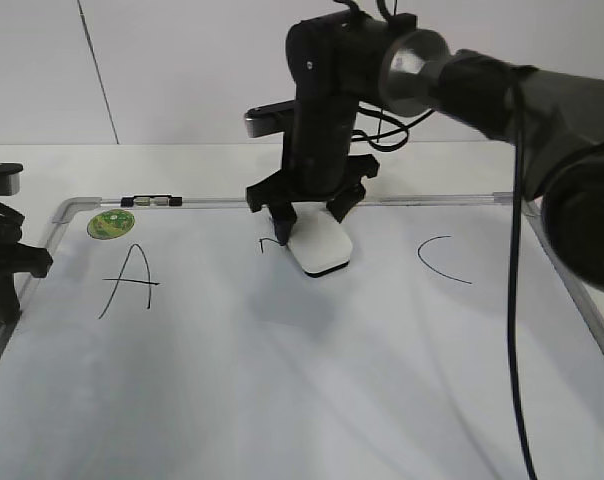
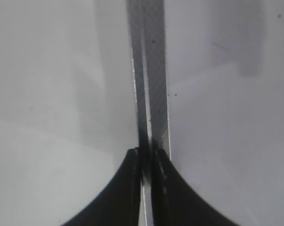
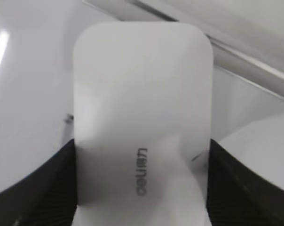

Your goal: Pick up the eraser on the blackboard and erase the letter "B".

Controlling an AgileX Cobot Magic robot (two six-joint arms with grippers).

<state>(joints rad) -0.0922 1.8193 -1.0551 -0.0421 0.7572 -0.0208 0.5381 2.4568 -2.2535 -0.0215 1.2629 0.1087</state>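
White glossy plastic, a rounded-rectangle eraser (image 1: pixel 320 246) with a thin black felt base, sits flat on the large white dry-erase blackboard (image 1: pixel 282 380), near the middle of its far edge. The right gripper (image 1: pixel 304 224) has its two black fingers pressed against the eraser's long sides, so it is clamped on the block; the right wrist view shows the same, dark pads touching both flanks of the eraser (image 3: pixel 142 117) with its small grey print facing up. Holding it from above with the felt down looks like the way to rub the board.

At about nine o'clock from the eraser, just beside it, only a short black stroke of the letter "B" (image 1: pixel 269 243) shows; the rest is either wiped or hidden under the block and finger, I cannot tell which. Further out at nine o'clock stands the black hand-drawn letter "A" (image 1: pixel 130 280), and at three o'clock the letter "C" (image 1: pixel 440 260), both well apart and outside the wiping zone. A small round green magnet (image 1: pixel 110 224) sits near the board's far-left corner. Nothing stands in the way.

The left gripper (image 2: pixel 146 162) rests at the board's left edge, fingers nearly together with a thin silver-grey frame strip (image 2: pixel 151 70) running between them.
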